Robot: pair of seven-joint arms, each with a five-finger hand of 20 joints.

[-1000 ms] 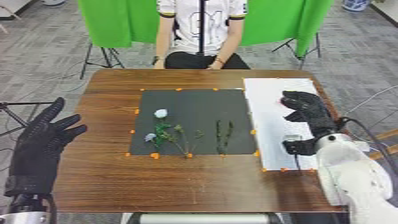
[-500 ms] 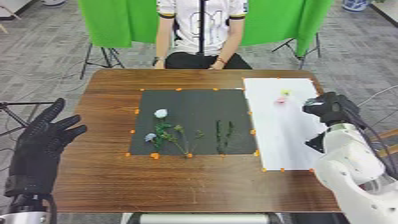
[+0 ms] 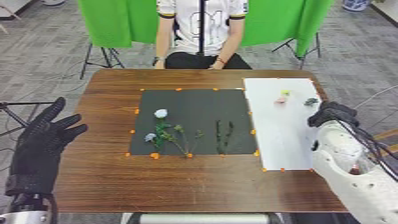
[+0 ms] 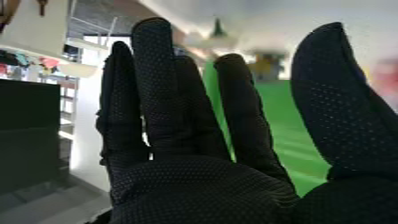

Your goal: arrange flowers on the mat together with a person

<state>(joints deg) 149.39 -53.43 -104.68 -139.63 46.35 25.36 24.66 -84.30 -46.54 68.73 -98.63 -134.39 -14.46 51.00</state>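
1. The right robot hand (image 3: 334, 114) is at the right edge of the white sheet (image 3: 282, 137), on the robot's right side of the counter (image 3: 204, 185).
2. In the right wrist view, the right robot hand (image 4: 200, 185) is open, its fingers straight and the thumb spread well apart from them.
3. The left robot hand (image 3: 37, 137) is at the left side of the counter, apart from the dark mat (image 3: 191, 102), with straight, spread fingers.
4. On the dark mat, toward its left side, lies a white flower (image 3: 161, 113); nearer the robot are a bluish flower (image 3: 150, 136) and green leaves (image 3: 159, 145).
5. Thin flowering sprigs (image 3: 181, 140) lie just right of those leaves, and two dark green stems (image 3: 225, 136) lie side by side farther right.
6. On the far part of the white sheet are a pink flower (image 3: 281, 100), a yellow piece (image 3: 285, 92) just beyond it, and a dark greenish piece (image 3: 311, 102) near the right robot hand.
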